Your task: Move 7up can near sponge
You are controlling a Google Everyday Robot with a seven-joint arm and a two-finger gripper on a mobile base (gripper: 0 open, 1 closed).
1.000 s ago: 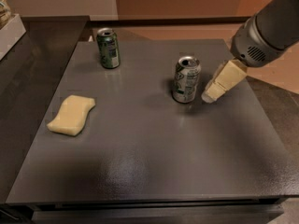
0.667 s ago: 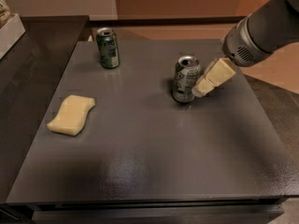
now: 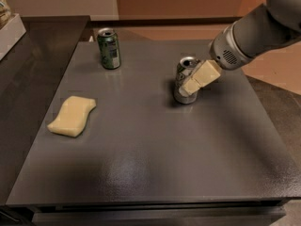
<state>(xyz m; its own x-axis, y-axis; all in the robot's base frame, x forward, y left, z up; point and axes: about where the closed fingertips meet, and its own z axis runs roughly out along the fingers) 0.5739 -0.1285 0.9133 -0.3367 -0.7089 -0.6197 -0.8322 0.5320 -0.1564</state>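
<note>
The 7up can (image 3: 181, 83), silver-white with green markings, stands right of centre on the dark grey table (image 3: 155, 159). My gripper (image 3: 189, 86) reaches in from the upper right on the grey arm (image 3: 254, 32); its cream end lies against the can's right side and covers part of it. The pale yellow sponge (image 3: 72, 116) lies flat near the table's left edge, far to the left of the can.
A darker all-green can (image 3: 109, 48) stands upright at the back left of the table. A white box (image 3: 10, 32) sits on the dark counter at the far left. The table's right edge borders a dark floor.
My gripper has moved left and down from beside the 7up can until it overlaps the can's right side. The can, the sponge and the green can have stayed in place.
</note>
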